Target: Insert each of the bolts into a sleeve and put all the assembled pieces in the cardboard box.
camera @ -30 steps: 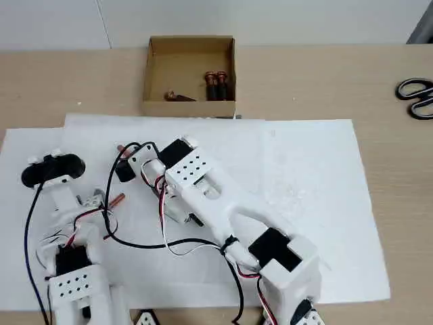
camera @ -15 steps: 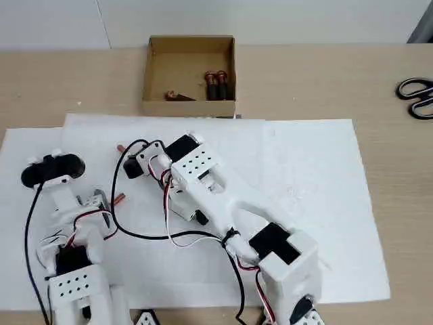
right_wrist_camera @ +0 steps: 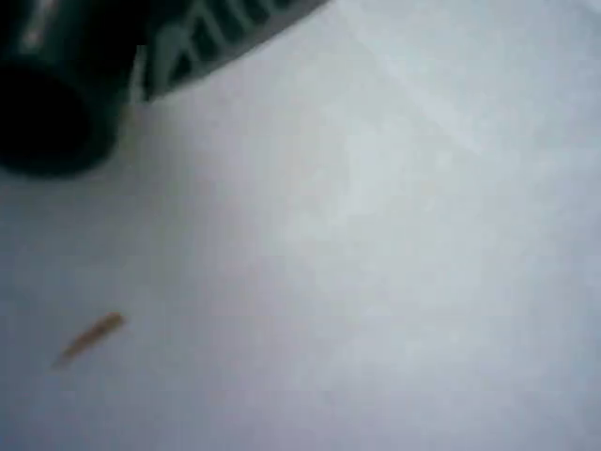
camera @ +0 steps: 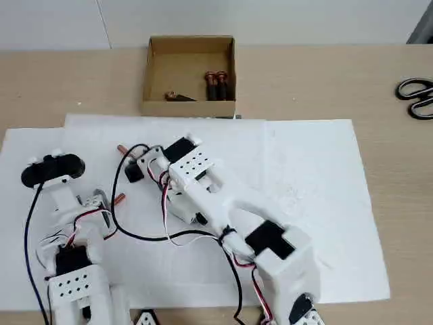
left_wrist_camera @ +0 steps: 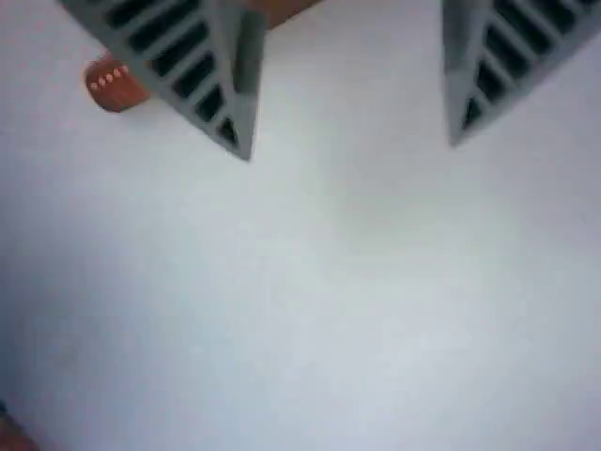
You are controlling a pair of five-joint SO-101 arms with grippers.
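Left gripper: jaws spread wide, nothing between them, tips low over the white paper. Copper piece lies flat on the paper at one finger, outside the gap between the tips. More copper shows on the inner side of that finger, up near its root, so the piece seems to run underneath it. Touching or not, can't tell. Bolt or sleeve, can't tell either. In the high view the same piece sits just beside the gripper, on the side toward the other arm.

Right gripper: low over the paper, in the left half of the sheet, between the left arm and the box. Open or closed: can't tell. Second copper piece lies on the paper just beside the gripper's tip, on the far side, apart from the first piece. Right wrist view has a small copper streak on the paper, too blurred to identify.

Cardboard box: on the bare table, just beyond the paper's far edge, well apart from both grippers. Inside: pair of assembled pieces side by side against the wall on the scissors side, plus one more piece lying along the near wall.

Scissors: on the table at the right edge of the high view, off the paper.
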